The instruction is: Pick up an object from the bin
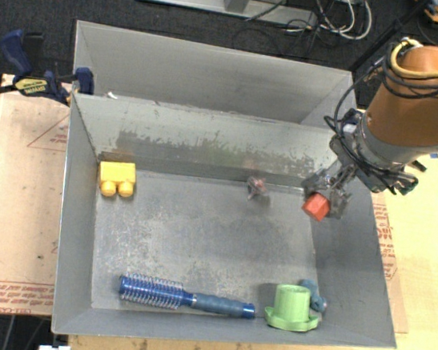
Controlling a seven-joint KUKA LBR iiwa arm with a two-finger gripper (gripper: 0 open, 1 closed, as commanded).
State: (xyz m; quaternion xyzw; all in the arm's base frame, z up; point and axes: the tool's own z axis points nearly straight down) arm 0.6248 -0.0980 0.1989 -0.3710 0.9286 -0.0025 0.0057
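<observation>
The gripper [332,195] hangs at the bin's [215,89] far right corner, where the back wall meets the right-hand slope. The arm's orange wrist cover [416,97] stands above and to the right of it. The relation that matters is a very close one. A small red block [316,206] sits right at the gripper's tip, just below it and a little to the left as the camera sees it, touching it or all but touching it. Whether the gripper is open, closed, or already clamped on that block cannot be told from here, because the dark tooling and cables crowd the spot. The block is compact and roughly cubic, bright red, with no evident long axis, so I judge that approach angle matters less than simply being centred over it. Whether it rests on the slope or hangs clear of it is also unclear. Everything else lies well apart. A small dull pinkish thing [257,185] sits by the back wall to the left, and a yellow brick with two round studs [117,178] lies at the far left. A blue hairbrush [185,297] lies along the near edge, handle pointing right. Just beside the handle stands a green cup-like piece [293,307] with a small blue thing [316,299] against it.
</observation>
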